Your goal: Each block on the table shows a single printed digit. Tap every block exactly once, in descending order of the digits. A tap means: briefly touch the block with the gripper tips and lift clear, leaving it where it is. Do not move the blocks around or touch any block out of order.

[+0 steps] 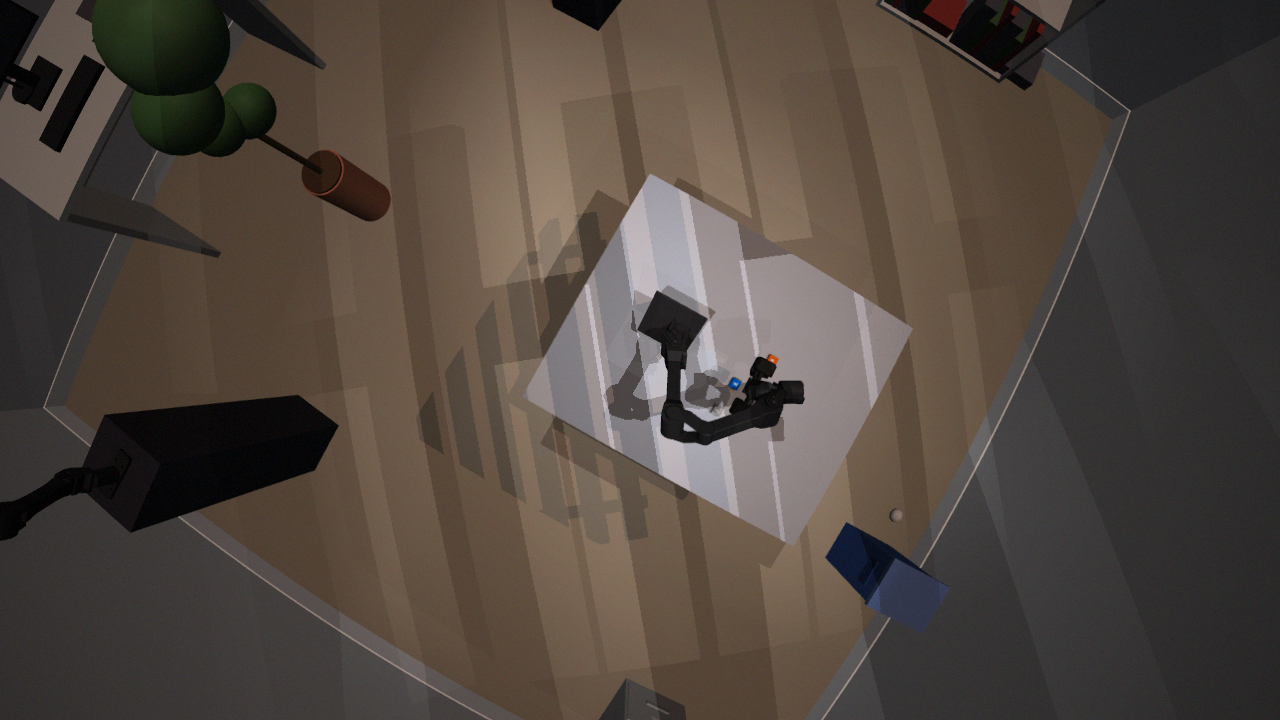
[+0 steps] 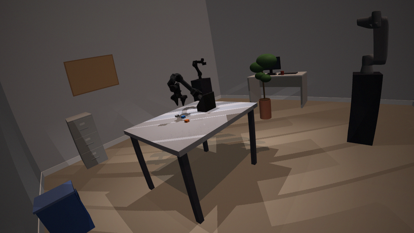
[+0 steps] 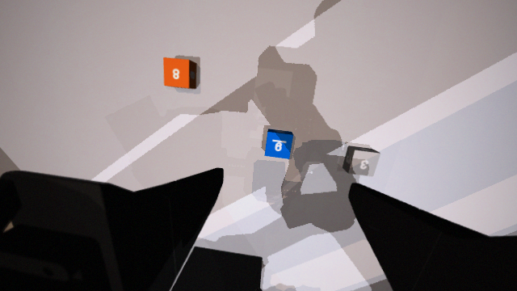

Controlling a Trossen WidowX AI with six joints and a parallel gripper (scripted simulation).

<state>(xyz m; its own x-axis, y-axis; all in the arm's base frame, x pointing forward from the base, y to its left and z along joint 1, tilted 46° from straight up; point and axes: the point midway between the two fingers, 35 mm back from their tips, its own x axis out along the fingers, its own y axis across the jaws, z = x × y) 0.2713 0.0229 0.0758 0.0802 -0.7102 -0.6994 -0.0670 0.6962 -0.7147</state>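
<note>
Jaws: spread wide, holding nothing, raised above the counter [image 2: 173, 138].
Blue block [image 3: 279, 144], underlined 6 or 9: on counter, nearest the jaws.
Grey block [image 3: 360, 161], digit 3: just right of blue in the wrist view.
Orange block [image 3: 179, 73], digit 8: farther off, upper left.

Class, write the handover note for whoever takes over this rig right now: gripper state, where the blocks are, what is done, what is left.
Gripper: open, empty, hovering above the table, touching no block.
Blocks: orange 8 stands apart; blue sits in the middle; grey 3 is close beside blue. Blue's digit has a bar above it from this angle, so it likely reads 9.
Done: the pictures show no sign of any tap.
Left, if none is tapped: blue, orange, then grey.
</note>
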